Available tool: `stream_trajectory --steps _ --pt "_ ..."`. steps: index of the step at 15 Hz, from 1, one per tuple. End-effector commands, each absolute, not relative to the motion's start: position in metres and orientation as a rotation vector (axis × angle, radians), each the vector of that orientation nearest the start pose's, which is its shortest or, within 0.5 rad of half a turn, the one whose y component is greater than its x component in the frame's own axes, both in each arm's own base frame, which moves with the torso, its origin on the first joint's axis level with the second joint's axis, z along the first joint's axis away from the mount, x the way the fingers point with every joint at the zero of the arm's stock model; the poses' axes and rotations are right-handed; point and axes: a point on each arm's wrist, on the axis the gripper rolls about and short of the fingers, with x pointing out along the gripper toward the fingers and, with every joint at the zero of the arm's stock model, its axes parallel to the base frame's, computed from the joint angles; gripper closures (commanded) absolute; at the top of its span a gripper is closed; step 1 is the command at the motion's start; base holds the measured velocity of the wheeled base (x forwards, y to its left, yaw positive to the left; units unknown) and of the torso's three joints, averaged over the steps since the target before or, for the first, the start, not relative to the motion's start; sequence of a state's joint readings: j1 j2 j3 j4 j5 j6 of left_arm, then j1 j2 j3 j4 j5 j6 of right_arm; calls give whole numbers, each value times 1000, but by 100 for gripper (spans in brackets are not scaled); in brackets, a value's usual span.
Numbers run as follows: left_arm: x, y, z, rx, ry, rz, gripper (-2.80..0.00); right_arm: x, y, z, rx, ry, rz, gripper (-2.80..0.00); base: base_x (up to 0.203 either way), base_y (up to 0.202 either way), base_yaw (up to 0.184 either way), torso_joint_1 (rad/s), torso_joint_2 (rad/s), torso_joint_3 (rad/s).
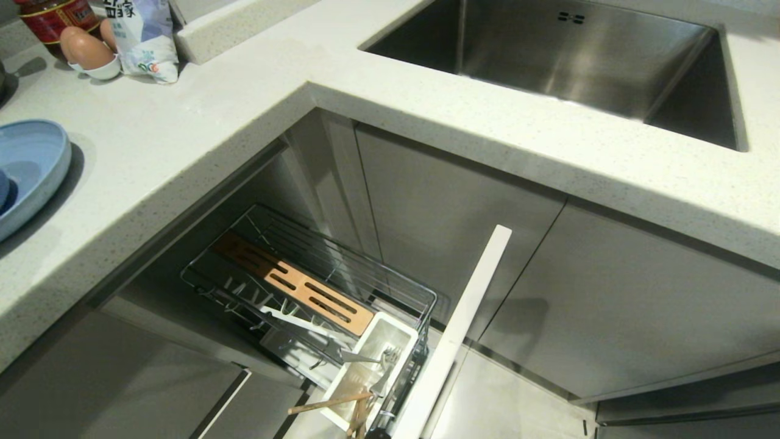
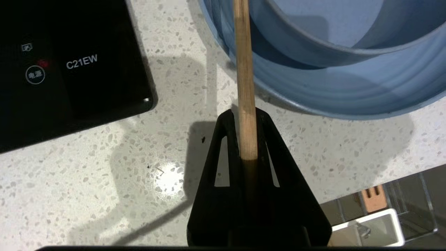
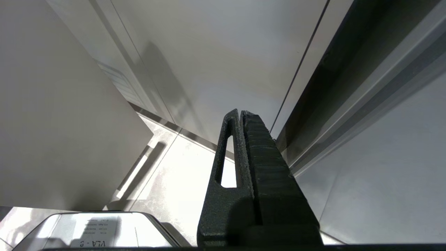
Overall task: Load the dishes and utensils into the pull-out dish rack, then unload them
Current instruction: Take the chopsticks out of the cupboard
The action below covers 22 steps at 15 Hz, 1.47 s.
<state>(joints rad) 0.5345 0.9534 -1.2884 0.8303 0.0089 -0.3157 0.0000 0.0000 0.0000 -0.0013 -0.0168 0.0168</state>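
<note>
The left gripper (image 2: 246, 116) pinches one wooden chopstick (image 2: 244, 69) between its fingers, above the speckled countertop (image 2: 139, 167). The stick runs out past the fingertips, over the edge of the blue plate (image 2: 348, 101), in which the blue bowl (image 2: 313, 42) sits. A black cooktop (image 2: 69, 69) lies beside them. Below, the dish rack (image 1: 317, 286) stands pulled out; another chopstick (image 1: 329, 402) and a metal utensil (image 1: 365, 358) rest in its white cutlery box (image 1: 378, 366). The right gripper (image 3: 241, 116) hangs low by the cabinet doors (image 3: 226, 52), fingers pressed together.

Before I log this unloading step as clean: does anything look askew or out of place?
One chopstick lies tilted across the white cutlery box in the dish rack, its end poking over the rim. Its partner chopstick is clamped in the left gripper above the counter.
</note>
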Motion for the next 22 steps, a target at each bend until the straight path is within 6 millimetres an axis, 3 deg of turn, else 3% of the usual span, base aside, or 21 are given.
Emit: stream_trajectory --steps 1,10,11,12,18,22 --pt "50 29 319 -424 421 600 0 -23 0 75 17 0 -17 0 0 0 0 0 0 0" --pt "55 31 311 -395 435 573 0 -23 0 75 17 0 -17 0 0 0 0 0 0 0" --pt "55 31 311 -395 436 573 -31 -23 0 75 17 0 -17 0 0 0 0 0 0 0" --pt "56 31 311 -395 434 573 -280 -23 0 76 17 -1 -17 0 0 0 0 0 0 0" --pt "52 29 314 -389 412 572 -280 -23 0 76 17 -2 -17 0 0 0 0 0 0 0" --pt "27 15 330 -358 284 559 -280 -23 0 75 17 0 -17 0 0 0 0 0 0 0"
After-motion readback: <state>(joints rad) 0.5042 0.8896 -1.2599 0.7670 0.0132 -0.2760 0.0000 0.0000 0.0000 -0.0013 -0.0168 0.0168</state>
